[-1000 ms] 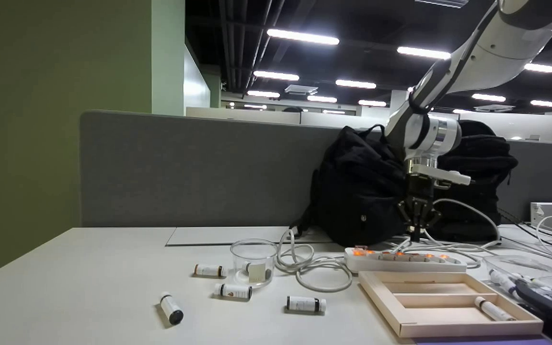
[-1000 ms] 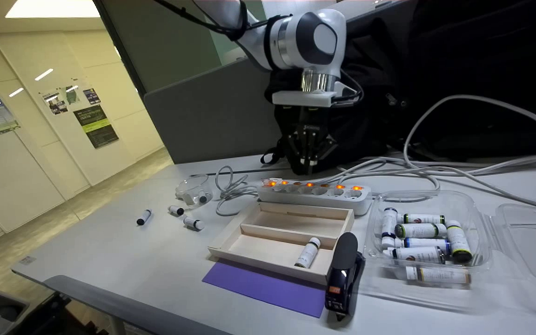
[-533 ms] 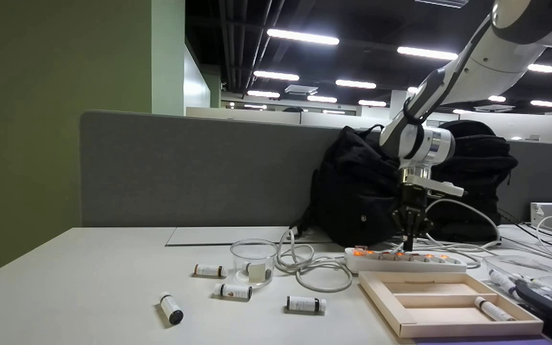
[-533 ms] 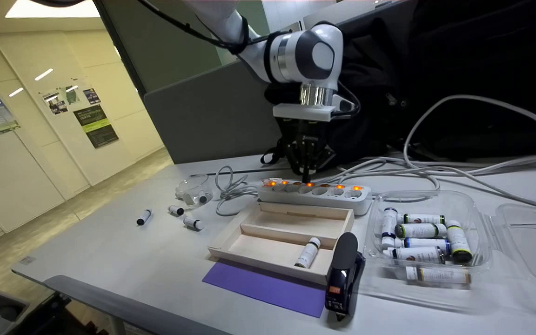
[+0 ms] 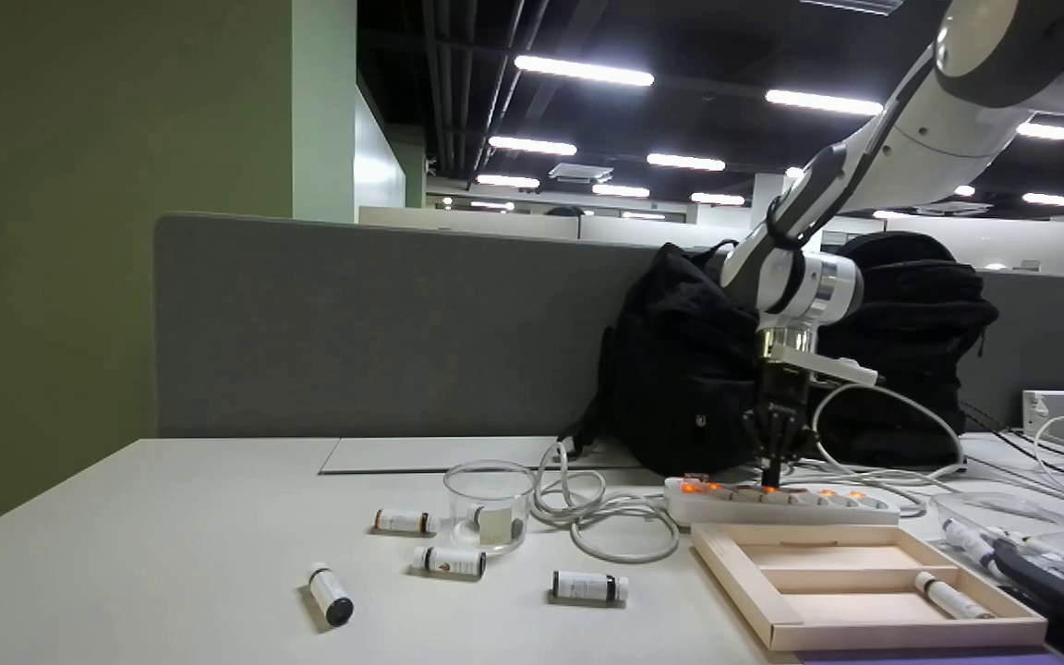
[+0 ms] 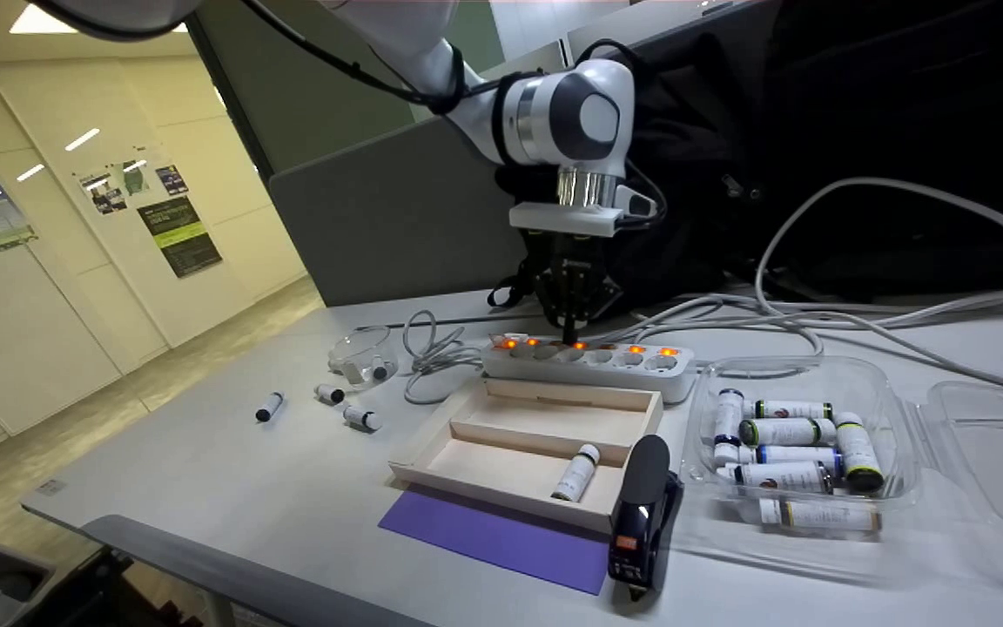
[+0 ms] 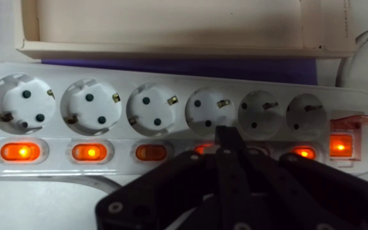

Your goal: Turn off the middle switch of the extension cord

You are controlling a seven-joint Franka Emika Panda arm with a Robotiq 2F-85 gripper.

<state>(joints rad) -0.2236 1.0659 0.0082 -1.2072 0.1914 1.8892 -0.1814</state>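
Observation:
The extension cord, a long white strip, lies behind the wooden frame in both exterior views. In the wrist view it has a row of sockets and orange switches. A lit switch near the middle is partly covered by my gripper; its glow also shows in an exterior view. The switch left of it is unlit. My gripper is shut and empty, pointing down with its tips at the lit middle switch. I cannot tell whether they touch it.
The wooden frame stands close in front of the strip. A lidded clear box of bottles and a black stapler-like tool are beside it. White cables loop around the strip. Black backpacks stand behind.
My gripper has come down from above the strip to switch level. It has also shifted slightly left in the first exterior view. The switch lights on the strip look the same.

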